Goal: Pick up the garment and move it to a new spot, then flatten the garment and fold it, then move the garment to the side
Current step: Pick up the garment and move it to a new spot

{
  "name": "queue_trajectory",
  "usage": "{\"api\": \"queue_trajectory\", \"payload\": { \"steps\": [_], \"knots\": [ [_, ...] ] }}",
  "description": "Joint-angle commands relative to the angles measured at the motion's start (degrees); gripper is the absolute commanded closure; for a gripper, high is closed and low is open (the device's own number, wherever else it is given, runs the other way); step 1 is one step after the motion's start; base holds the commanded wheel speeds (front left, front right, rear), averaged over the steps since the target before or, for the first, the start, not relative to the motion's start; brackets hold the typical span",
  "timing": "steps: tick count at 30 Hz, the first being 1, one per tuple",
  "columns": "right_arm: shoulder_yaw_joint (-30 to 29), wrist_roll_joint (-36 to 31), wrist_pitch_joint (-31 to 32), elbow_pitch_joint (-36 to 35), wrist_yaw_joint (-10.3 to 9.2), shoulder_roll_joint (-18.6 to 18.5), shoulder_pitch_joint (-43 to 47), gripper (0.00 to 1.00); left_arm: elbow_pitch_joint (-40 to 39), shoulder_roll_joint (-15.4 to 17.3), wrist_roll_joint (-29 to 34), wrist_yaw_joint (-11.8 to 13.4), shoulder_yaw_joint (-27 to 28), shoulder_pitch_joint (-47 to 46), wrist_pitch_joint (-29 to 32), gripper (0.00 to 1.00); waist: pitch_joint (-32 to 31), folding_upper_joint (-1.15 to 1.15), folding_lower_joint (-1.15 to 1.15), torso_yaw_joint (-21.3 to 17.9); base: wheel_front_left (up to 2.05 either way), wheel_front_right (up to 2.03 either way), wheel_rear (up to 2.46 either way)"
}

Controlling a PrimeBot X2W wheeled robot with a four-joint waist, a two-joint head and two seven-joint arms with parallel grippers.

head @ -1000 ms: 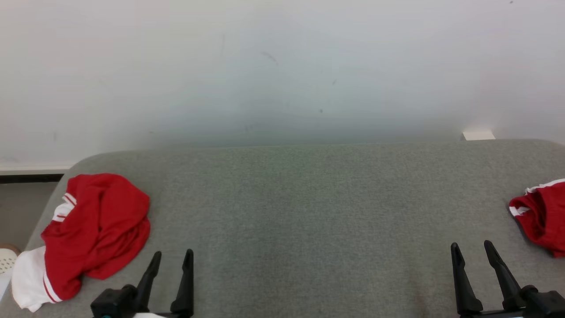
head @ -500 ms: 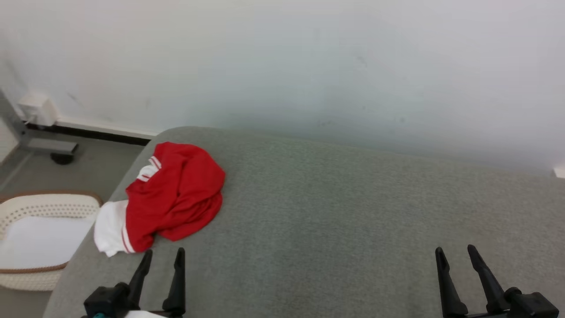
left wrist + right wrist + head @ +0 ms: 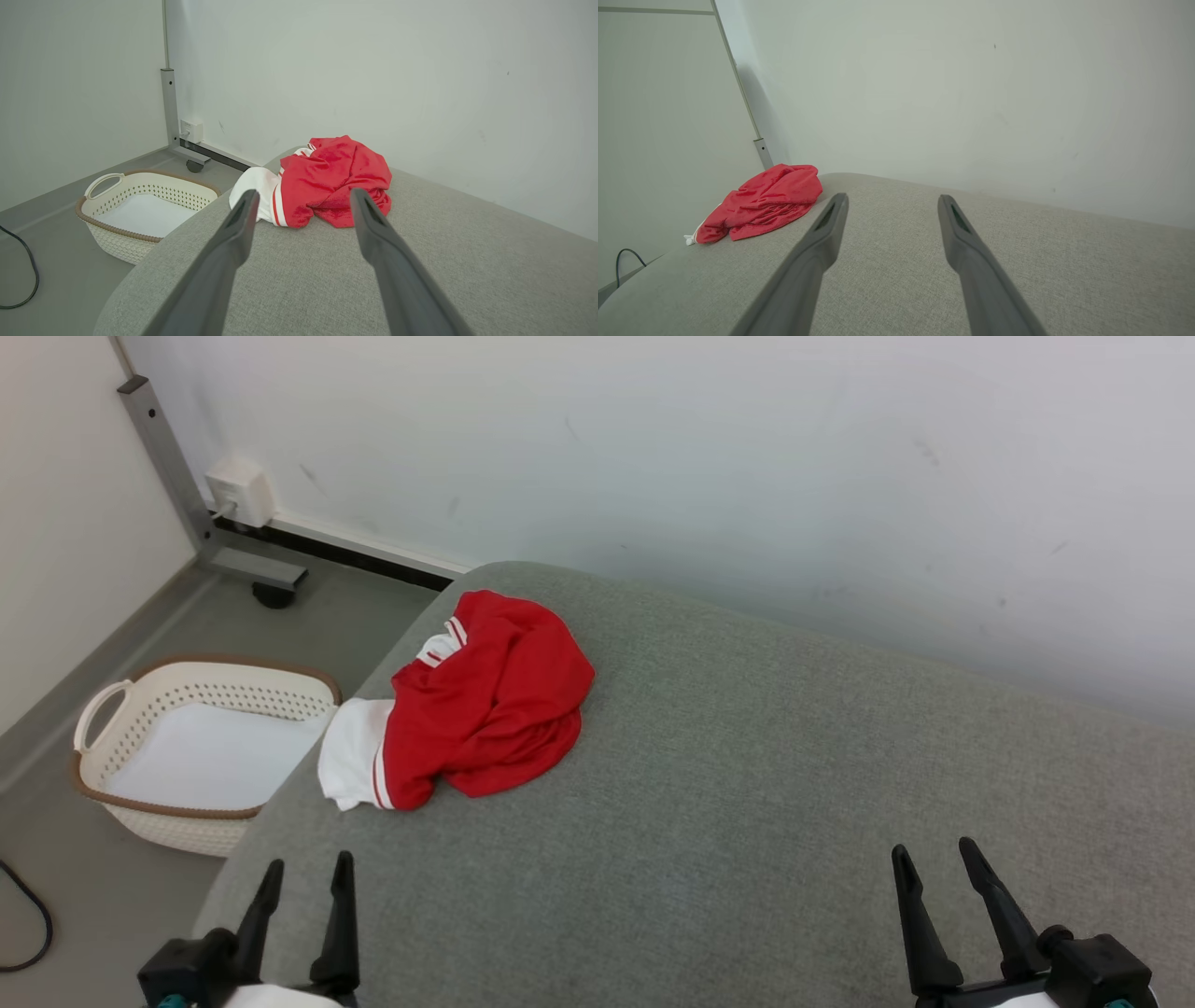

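The crumpled red and white garment (image 3: 485, 709) lies at the far left corner of the grey padded surface (image 3: 747, 784). A cream basket (image 3: 187, 829) sits on the floor to its left. The left gripper (image 3: 309, 861) and right gripper (image 3: 932, 847) hover at the near edge, fingers spread wide, holding nothing.

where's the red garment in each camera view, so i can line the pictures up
Head view: red garment left of centre, near the grey surface's left corner.
Left wrist view: red garment at centre, mid-height.
Right wrist view: red garment at left, mid-height.
Shared landmark: the grey upright post by the wall beyond it.
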Motion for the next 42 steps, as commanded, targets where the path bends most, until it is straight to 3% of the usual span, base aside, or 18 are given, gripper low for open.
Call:
{"api": "queue_trajectory", "payload": {
  "steps": [1, 6, 10, 15, 20, 25, 33, 42],
  "knots": [
    [0.4, 0.1, -0.1, 0.3, -0.12, 0.1, -0.6, 0.00, 0.0, 0.0, -0.8, 0.1, 0.5, -0.3, 0.0, 0.00, 0.4, 0.00, 0.00, -0.3, 0.00, 0.00, 0.00],
    [1.0, -0.2, -0.1, 0.2, -0.13, 0.1, -1.3, 0.00, 0.6, -0.1, -1.2, 0.3, 1.8, -1.5, 0.0, 0.00, 0.9, 0.00, 0.00, -2.2, 0.00, 0.00, 0.00],
    [1.1, -0.7, -0.2, -0.4, -0.12, -0.2, -1.7, 0.00, 1.8, 1.9, -1.6, 0.3, 2.2, -5.2, 2.3, 0.00, 1.2, 0.00, 0.00, -4.0, 0.00, 0.00, 0.00],
    [0.6, -1.3, -0.2, -2.9, -0.12, -0.4, -3.0, 0.00, 3.3, 6.6, -1.7, 0.3, 2.5, -11.7, 12.0, 0.00, 1.7, 0.00, 0.00, -8.2, 0.00, 0.00, 0.00],
    [-0.8, -1.9, 0.0, -6.5, -0.12, -0.2, -4.1, 0.00, 3.3, 10.5, -3.5, 2.0, 4.7, -18.3, 23.6, 0.00, 4.6, 0.00, 0.00, -13.9, 0.00, 0.00, 0.00],
    [-0.1, -2.3, 0.0, -8.1, -0.12, 0.0, -5.6, 0.00, 4.8, 14.2, -5.6, 2.0, 6.4, -22.0, 30.9, 0.00, 7.8, 0.00, 0.00, -18.9, 0.00, 0.00, 0.00],
    [0.3, -1.7, 0.0, -9.0, -0.13, 0.3, -7.8, 0.00, 15.2, 20.1, -9.3, 2.2, 9.9, -26.2, 39.5, 0.00, 12.7, 0.00, 0.00, -27.6, 0.00, 0.00, 0.00],
    [1.6, -0.3, 0.0, -8.4, -0.12, 0.4, -8.1, 0.00, 28.3, 21.5, -11.7, 1.2, 9.2, -24.4, 45.6, 0.00, 14.4, 0.00, 0.00, -33.1, 0.00, 0.00, 0.00]
  ]
}}
